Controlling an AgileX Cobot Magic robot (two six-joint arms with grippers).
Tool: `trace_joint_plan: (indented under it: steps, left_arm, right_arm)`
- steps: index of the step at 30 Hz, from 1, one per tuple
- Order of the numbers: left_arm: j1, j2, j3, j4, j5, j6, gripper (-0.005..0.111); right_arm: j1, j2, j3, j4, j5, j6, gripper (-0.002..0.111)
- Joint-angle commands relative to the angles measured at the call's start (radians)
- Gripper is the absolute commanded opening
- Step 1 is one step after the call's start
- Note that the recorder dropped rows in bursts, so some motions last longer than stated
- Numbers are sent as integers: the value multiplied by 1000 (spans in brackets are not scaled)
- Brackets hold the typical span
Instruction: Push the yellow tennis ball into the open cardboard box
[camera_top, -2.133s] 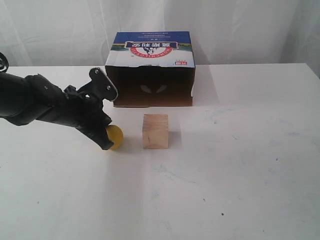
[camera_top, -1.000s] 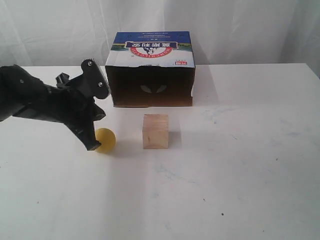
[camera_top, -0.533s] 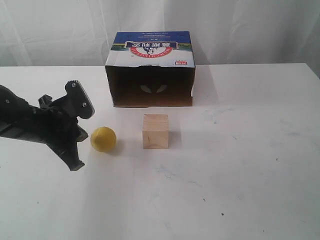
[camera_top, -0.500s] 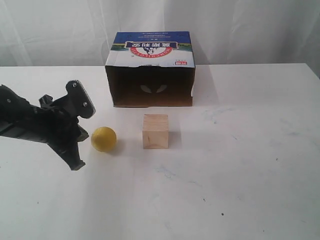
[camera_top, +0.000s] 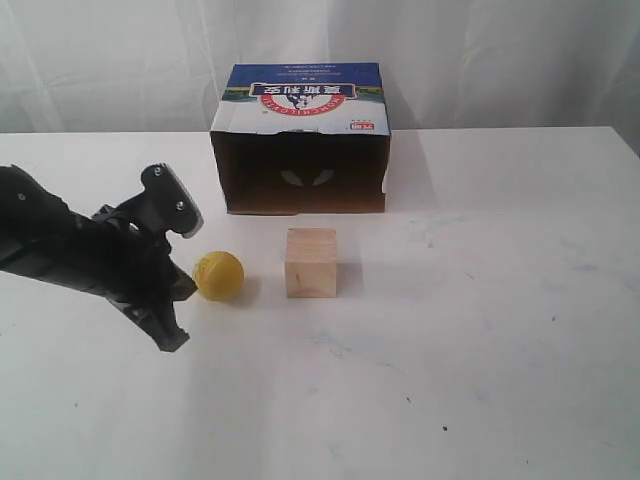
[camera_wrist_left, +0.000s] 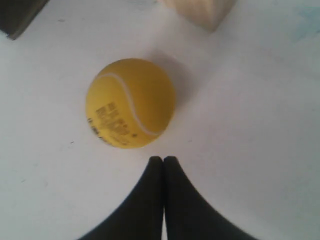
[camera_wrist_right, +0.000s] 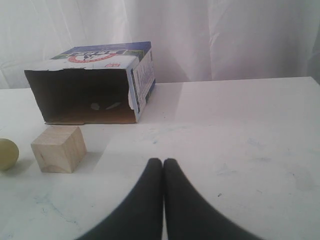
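yellow tennis ball (camera_top: 218, 276) on desk (camera_top: 500, 350), toward left edge, in front of open cardboard box (camera_top: 300, 140), near wooden cube (camera_top: 311, 262), apart | left fingers (camera_wrist_left: 154, 175) pressed together, tips just short of ball, holding nothing | right fingers (camera_wrist_right: 154, 175) together, empty | box interior dark; cube cut off in left wrist view

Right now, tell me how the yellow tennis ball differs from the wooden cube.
The yellow tennis ball is round and bright yellow with dark print; the wooden cube is pale and flat-faced. The ball lies close to the shut left fingers; the cube sits clear of them, before the open cardboard box. Both rest on the white table, outside the box.
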Motion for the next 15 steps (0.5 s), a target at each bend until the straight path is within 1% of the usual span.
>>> trace_joint_plan:
  steps: [1, 6, 10, 15]
  left_arm:
    - [-33, -6, 31, -14, 34, -42, 0]
    - [-33, -10, 93, -18, -7, -37, 0]
    - [-33, -31, 135, -18, -3, -33, 0]
    - [-31, -63, 190, -16, -61, 3, 0]
  right_arm:
    - [-3, -5, -4, -11, -3, -2, 0]
    - [-3, -5, -4, -11, -3, -2, 0]
    - [-3, -5, -4, -11, -3, -2, 0]
    - [-3, -5, -4, -11, -6, -2, 0]
